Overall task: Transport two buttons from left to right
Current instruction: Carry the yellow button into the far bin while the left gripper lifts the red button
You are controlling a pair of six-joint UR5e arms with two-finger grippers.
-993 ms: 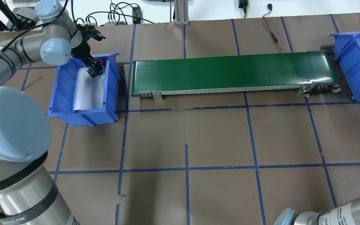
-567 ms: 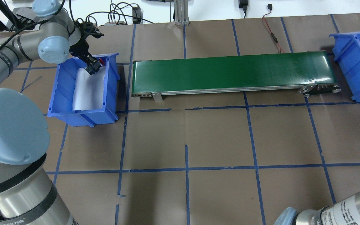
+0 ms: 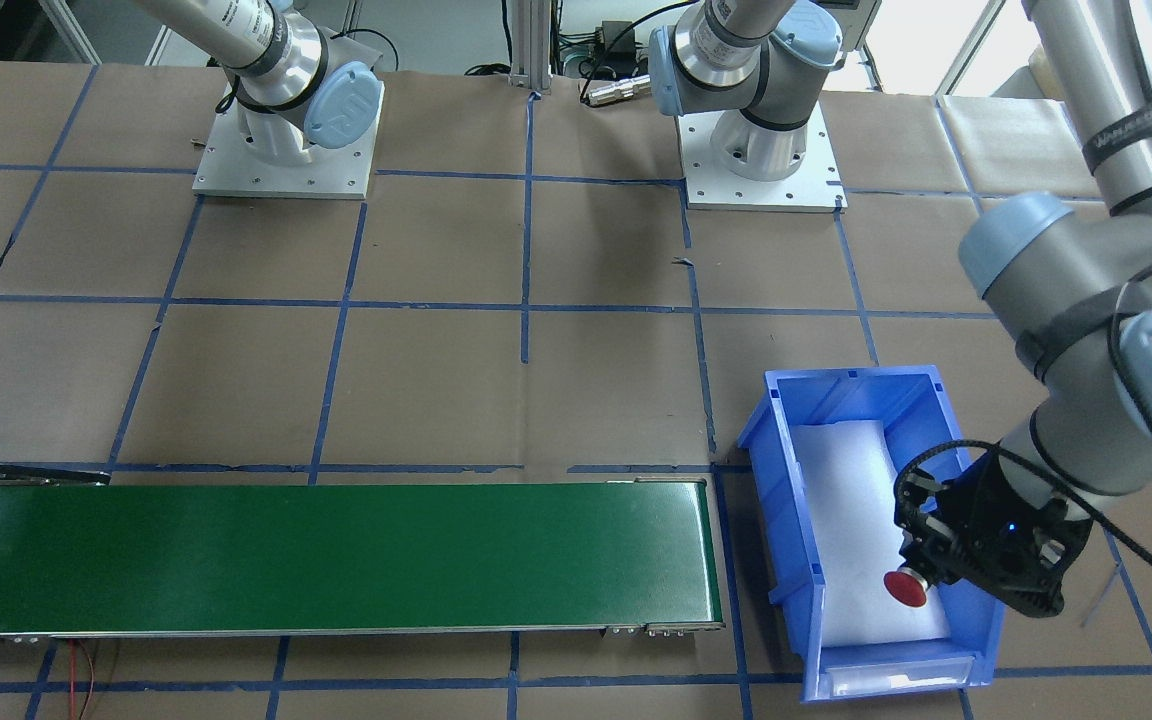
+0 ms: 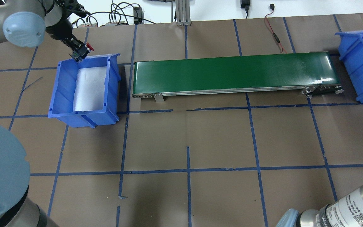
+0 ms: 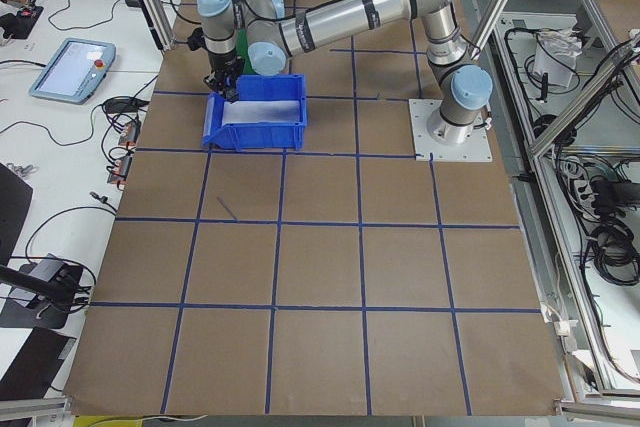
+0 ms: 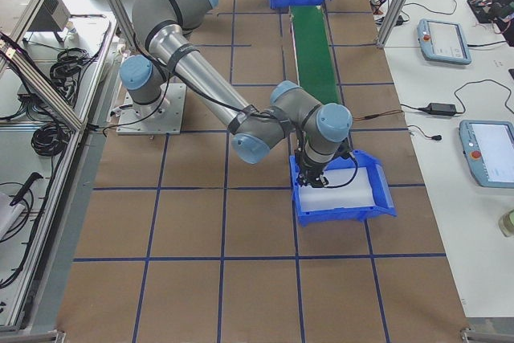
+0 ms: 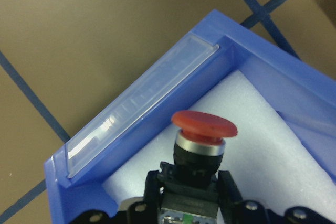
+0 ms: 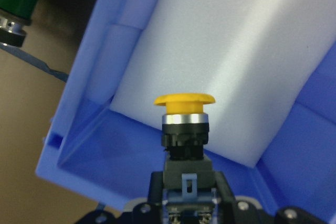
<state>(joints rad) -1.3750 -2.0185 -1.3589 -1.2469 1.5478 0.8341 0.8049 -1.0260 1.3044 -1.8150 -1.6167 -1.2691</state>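
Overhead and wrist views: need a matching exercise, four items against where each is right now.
Things:
1. red mushroom-capped push-button
2. yellow-capped push-button
3. long green conveyor belt
4. white foam pad

Places:
A. lining the left blue plastic bin
B. gripped in the right pincer
C. gripped in the left pincer
D. between that bin and the right blue plastic bin

Pairs: 1-C, 2-B, 3-D, 4-A
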